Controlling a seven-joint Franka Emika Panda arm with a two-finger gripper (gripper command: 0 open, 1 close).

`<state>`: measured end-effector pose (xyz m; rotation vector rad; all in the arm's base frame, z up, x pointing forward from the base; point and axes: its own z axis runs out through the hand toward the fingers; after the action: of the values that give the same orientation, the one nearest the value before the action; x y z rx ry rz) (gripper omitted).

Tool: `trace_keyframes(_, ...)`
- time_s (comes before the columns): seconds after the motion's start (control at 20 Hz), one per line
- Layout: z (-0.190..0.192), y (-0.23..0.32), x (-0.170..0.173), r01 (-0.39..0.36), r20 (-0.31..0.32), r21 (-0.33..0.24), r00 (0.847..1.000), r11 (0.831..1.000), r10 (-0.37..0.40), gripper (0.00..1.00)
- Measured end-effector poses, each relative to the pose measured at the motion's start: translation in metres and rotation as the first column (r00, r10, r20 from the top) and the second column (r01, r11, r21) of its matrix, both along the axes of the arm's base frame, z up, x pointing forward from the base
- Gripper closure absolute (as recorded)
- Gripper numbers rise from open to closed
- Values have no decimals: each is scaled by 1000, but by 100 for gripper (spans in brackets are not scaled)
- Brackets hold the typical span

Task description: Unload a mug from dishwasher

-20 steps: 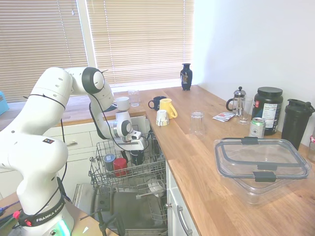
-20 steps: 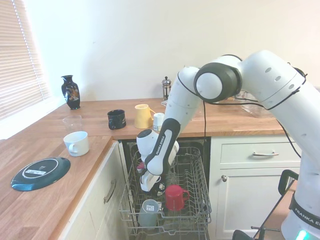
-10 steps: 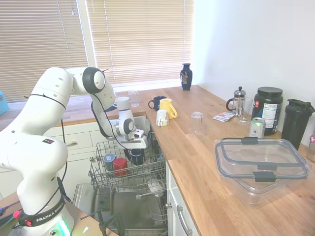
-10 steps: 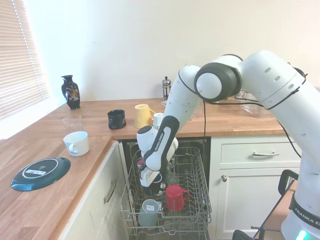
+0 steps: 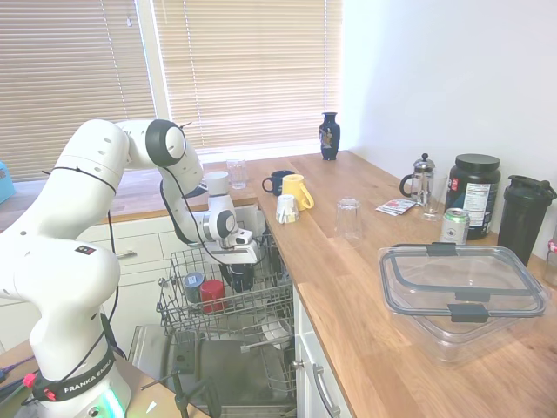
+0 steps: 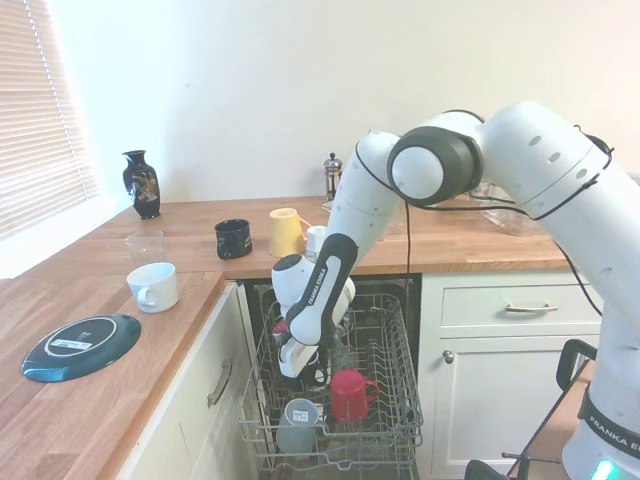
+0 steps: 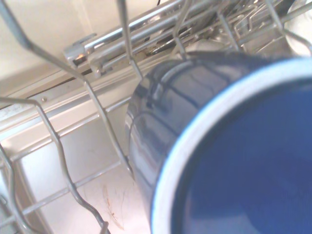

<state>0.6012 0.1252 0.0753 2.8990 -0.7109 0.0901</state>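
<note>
The dark navy cylindrical ceramic mug (image 7: 161, 122) looks glossy, mirroring the grey metal wire rack (image 7: 58, 146). The long wooden countertop (image 5: 383, 348) is smooth, with visible grain.

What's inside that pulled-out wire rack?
In the dishwasher rack: a red mug, a grey cup, and the navy mug under the end effector. The arm hides what lies behind.
</note>
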Motion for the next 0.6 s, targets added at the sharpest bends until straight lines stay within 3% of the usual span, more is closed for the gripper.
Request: trace_keyframes(0.6,2,-8,3,24,15,9,1000,1000,-24,100)
